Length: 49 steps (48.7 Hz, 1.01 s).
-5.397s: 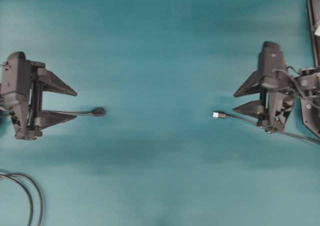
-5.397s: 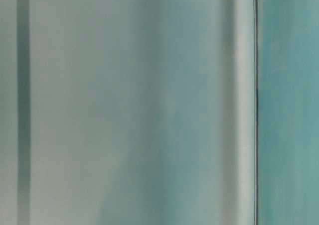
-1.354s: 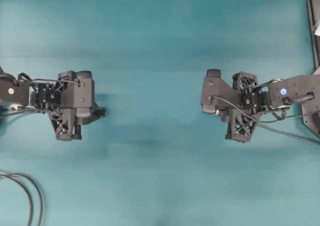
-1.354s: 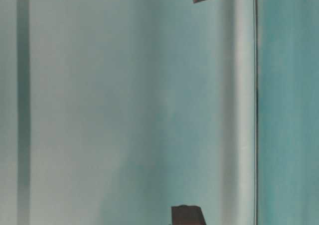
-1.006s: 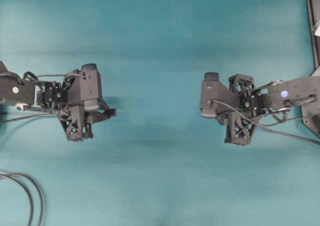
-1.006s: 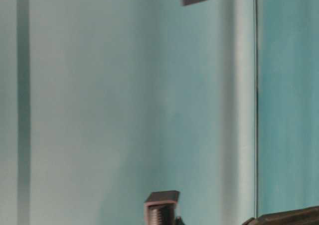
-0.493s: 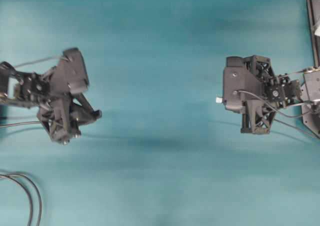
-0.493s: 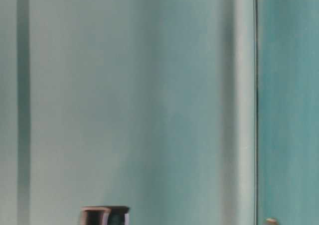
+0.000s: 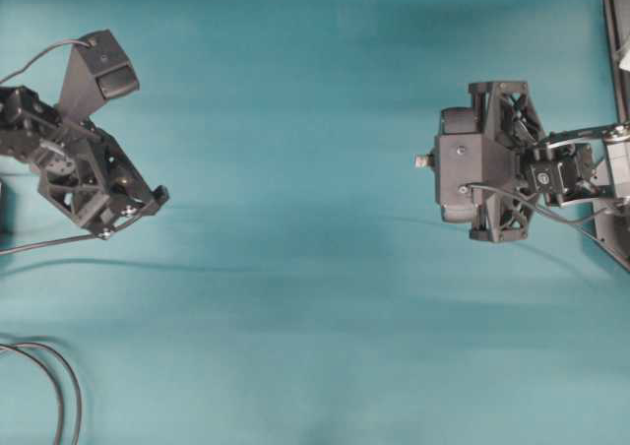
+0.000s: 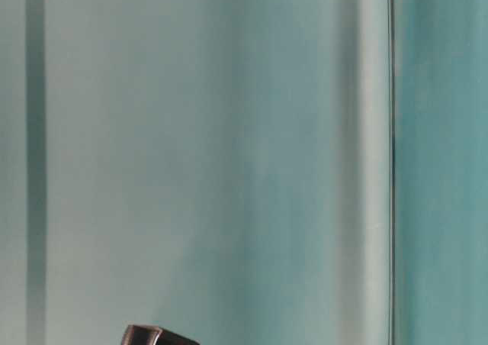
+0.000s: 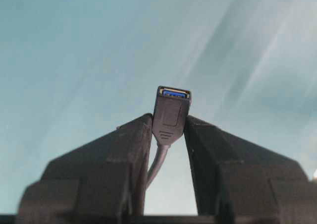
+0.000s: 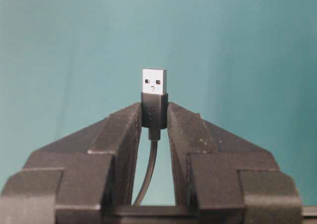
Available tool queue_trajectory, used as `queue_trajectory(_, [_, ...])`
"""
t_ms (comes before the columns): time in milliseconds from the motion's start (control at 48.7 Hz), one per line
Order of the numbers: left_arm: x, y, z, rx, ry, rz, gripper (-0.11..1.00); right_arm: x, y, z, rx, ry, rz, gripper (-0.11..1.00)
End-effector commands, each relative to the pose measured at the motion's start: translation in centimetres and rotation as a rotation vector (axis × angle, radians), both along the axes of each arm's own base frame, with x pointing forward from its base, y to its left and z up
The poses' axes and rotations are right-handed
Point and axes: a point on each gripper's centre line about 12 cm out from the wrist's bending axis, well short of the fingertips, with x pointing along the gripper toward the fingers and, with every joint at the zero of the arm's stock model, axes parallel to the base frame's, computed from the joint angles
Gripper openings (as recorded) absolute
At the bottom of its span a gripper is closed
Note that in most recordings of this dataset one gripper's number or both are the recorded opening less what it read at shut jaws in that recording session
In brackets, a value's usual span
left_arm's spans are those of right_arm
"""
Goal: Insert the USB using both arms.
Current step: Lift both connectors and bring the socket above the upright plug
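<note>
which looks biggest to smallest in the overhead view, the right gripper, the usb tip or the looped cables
1. right gripper, its dark body
2. looped cables, cut by the frame's edge
3. USB, only its silver tip showing

The gripper is lifted nearer the camera, so it looks bigger.

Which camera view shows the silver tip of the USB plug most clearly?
The right wrist view shows it best: the USB stands upright, close and sharp, its dark body clamped between the fingers of the right gripper. The overhead view shows only a tiny tip. The left wrist and table-level views do not show it.
</note>
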Motion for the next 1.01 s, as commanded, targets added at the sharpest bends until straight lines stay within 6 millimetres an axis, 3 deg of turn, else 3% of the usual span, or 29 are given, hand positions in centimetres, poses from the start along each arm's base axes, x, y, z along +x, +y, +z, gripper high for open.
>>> queue_trajectory(0, [0.6, 0.8, 1.9, -0.028, -0.053, -0.013, 0.23, 0.6, 0.1, 1.8, -0.032, -0.04, 0.015, 0.19])
queue_trajectory(226, [0.6, 2.5, 2.8, -0.21, -0.114, -0.045, 0.23, 0.8, 1.4, 2.6, -0.137, -0.035, 0.098, 0.19])
queue_trajectory(534, [2.2, 1.7, -0.2, -0.542, -0.133, -0.17, 0.23, 0.7, 3.0, 3.8, -0.184, -0.027, 0.117, 0.19])
queue_trajectory(780, [5.9, 2.8, -0.8, -0.654, -0.179, -0.269, 0.23, 0.1, 3.4, 4.6, -0.393, 0.028, 0.106, 0.19])
queue_trajectory(985, [9.5, 4.5, -0.6, -0.744, -0.211, -0.328, 0.23, 1.0, 3.7, 3.7, -0.613, 0.008, 0.081, 0.19])
